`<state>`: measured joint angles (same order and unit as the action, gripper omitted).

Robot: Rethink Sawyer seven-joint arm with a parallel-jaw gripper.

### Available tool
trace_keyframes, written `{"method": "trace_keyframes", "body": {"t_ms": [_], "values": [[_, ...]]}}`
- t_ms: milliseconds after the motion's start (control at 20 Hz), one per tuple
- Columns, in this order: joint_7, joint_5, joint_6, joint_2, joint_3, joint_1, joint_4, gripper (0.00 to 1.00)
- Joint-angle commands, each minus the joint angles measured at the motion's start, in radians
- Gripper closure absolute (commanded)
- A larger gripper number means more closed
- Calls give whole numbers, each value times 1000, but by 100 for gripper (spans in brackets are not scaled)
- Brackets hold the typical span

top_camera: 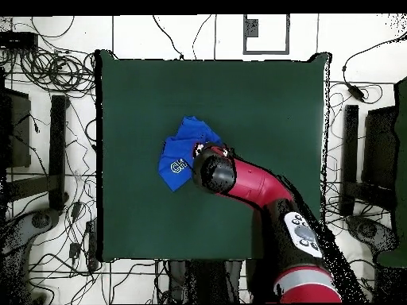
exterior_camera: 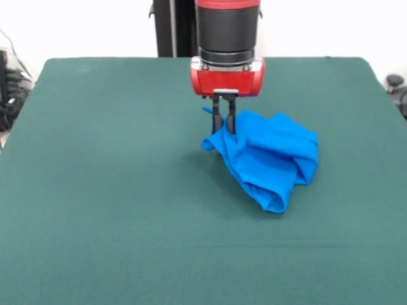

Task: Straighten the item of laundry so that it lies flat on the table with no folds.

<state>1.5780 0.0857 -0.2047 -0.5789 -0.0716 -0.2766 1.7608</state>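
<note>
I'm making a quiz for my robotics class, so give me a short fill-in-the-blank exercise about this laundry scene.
1. The T-shirt is bright ____ in colour.
2. The shirt lies ____ in a heap, not spread flat.
3. The gripper is at the shirt's ____ edge as seen in the front view.
4. The shirt rests on a table with a dark ____ top.

Missing words: blue; crumpled; left; green

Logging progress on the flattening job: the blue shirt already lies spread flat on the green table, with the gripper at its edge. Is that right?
Not quite. The blue shirt is still bunched in a crumpled heap, not spread flat; the front view shows its folds. The rest holds: it sits on the green table, with the gripper at its edge.
</note>
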Motion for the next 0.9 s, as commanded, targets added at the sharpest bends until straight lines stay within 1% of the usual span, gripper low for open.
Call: {"method": "trace_keyframes", "body": {"t_ms": [50,350,600,750,900], "values": [[72,-47,-44,22,-128,-53,67,100],[45,-96,-9,18,-187,-156,131,100],[41,-143,-4,26,-224,-218,149,100],[54,-162,0,20,-232,-236,165,100],[91,-174,3,-8,-207,-221,200,100]]}}
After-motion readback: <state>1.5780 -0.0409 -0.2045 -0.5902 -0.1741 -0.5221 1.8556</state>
